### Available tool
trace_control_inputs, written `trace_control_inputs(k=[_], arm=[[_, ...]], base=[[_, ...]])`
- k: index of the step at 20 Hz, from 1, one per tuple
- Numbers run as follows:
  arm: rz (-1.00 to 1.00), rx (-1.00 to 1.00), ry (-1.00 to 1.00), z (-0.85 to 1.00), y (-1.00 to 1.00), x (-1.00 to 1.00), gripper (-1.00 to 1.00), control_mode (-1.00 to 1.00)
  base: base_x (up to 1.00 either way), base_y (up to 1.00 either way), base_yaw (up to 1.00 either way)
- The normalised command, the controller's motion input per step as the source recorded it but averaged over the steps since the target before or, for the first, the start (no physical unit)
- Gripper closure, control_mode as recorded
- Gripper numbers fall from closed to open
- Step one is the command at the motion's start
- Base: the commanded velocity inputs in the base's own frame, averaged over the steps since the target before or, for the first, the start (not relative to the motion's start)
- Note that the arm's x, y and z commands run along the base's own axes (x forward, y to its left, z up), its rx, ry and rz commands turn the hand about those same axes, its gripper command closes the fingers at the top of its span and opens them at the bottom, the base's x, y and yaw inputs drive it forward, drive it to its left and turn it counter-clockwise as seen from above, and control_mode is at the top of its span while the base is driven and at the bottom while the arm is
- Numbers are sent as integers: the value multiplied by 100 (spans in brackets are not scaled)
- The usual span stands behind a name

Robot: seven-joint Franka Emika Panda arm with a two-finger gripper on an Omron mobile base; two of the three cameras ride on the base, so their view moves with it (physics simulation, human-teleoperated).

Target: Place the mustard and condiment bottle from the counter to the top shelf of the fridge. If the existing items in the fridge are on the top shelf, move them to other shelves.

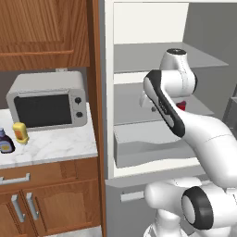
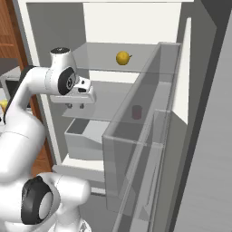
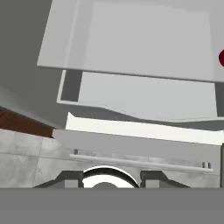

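Lemon (image 2: 122,57) sits on the fridge's top shelf (image 2: 149,54), above and beyond my gripper (image 2: 76,106), which hangs over the middle shelf, pointing down, holding nothing; I can't tell its jaw gap. Mustard (image 1: 20,132) and condiment bottle (image 1: 5,141) wait far left on the counter (image 1: 60,143).

The small red object (image 3: 222,58) is cut by the hand view's edge — the arm (image 1: 169,109) half-hides it in the left base view.

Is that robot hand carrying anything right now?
No, nothing is held. The gripper hangs in front of the fridge's middle shelf with bare space between its fingertips. The mustard and condiment bottle stand on the counter.
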Motion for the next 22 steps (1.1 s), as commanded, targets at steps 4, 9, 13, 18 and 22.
trace_control_inputs(k=[4,9,13,18,22], arm=[[0,0,-28,14,-12,-15,-100,-100],[-2,1,-53,55,-43,-44,-100,-100],[-10,6,-48,61,-64,-21,-100,-100],[-18,12,-35,72,-61,0,-100,-100],[-18,13,-12,75,-39,23,-100,-100]], base=[[0,0,0],[0,0,0],[0,0,0],[0,0,0],[0,0,0]])
